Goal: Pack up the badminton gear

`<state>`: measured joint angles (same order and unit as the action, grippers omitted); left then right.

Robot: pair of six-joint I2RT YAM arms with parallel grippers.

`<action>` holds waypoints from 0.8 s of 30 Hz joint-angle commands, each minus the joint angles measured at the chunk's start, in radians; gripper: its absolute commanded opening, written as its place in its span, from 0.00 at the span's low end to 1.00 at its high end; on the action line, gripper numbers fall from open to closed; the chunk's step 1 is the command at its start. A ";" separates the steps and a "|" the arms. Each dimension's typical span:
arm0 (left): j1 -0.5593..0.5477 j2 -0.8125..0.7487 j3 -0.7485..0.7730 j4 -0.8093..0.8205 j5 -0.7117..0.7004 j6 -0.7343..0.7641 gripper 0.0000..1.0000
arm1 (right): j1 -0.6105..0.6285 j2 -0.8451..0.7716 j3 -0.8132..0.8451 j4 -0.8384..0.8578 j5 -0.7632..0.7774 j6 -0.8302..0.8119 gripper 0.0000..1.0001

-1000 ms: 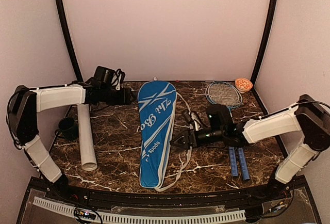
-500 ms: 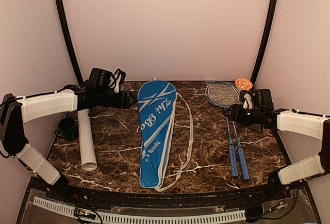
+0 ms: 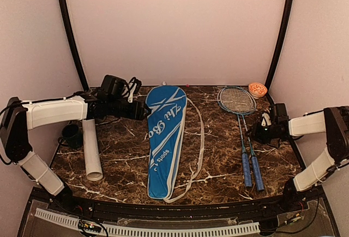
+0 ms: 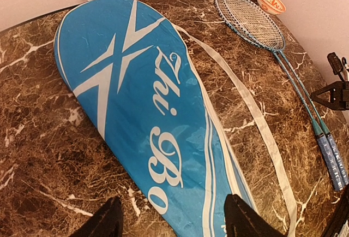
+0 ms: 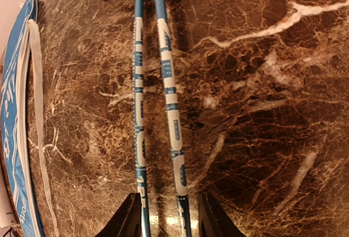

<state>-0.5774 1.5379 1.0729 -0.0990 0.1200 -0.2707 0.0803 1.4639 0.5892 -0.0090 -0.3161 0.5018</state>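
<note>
Right hand (image 5: 170, 218), fingers apart, straddles the thin shafts of the two rackets (image 5: 173, 111), which lie side by side on the right of the marble surface (image 5: 262, 84), heads toward the back wall and blue grips toward the near edge. Nothing is clamped yet.

The likeliest trouble lies in this grasp. Two round shafts pinched together may roll over one another, letting one squirt free. Held mid-shaft, the rackets could also swing head-down. The fingertips sit low enough that they may scrape the stone.

Left hand (image 4: 175, 220), also apart and empty, hovers over the blue cover (image 4: 136, 100), which lies flat at centre. Whether its mouth is open cannot be told; if shut, the rackets would have nowhere to go. Its white strap (image 4: 256, 117) loops out toward the rackets and could snag a frame carried across it.

At far left the long white tube (image 3: 91, 149) lies beside a black cup (image 3: 71, 135). An orange bowl (image 3: 257, 88) sits just beyond the racket heads, within reach of a careless swing.
</note>
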 commanded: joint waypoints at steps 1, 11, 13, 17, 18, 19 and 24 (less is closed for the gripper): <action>-0.009 0.009 0.025 0.016 0.016 0.017 0.65 | -0.010 0.020 0.020 0.030 0.043 -0.043 0.36; -0.032 0.062 0.070 0.004 0.001 0.017 0.65 | -0.009 0.117 0.020 0.107 -0.027 -0.043 0.29; -0.032 0.065 0.073 0.001 -0.003 0.015 0.65 | -0.010 0.122 0.025 0.110 -0.034 -0.044 0.24; -0.032 0.067 0.074 0.001 -0.010 0.010 0.64 | -0.010 0.111 0.030 0.099 -0.025 -0.041 0.16; -0.032 0.069 0.073 0.001 -0.011 0.009 0.64 | -0.011 0.099 0.030 0.096 -0.016 -0.037 0.10; -0.032 0.070 0.072 0.000 -0.014 0.006 0.64 | -0.010 0.084 0.029 0.093 -0.001 -0.032 0.06; -0.063 0.077 0.069 -0.001 -0.030 0.002 0.64 | -0.009 0.004 0.035 0.073 0.016 -0.024 0.00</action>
<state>-0.6098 1.6093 1.1164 -0.0994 0.1085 -0.2657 0.0734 1.5410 0.6056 0.0589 -0.3298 0.4698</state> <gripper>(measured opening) 0.643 0.047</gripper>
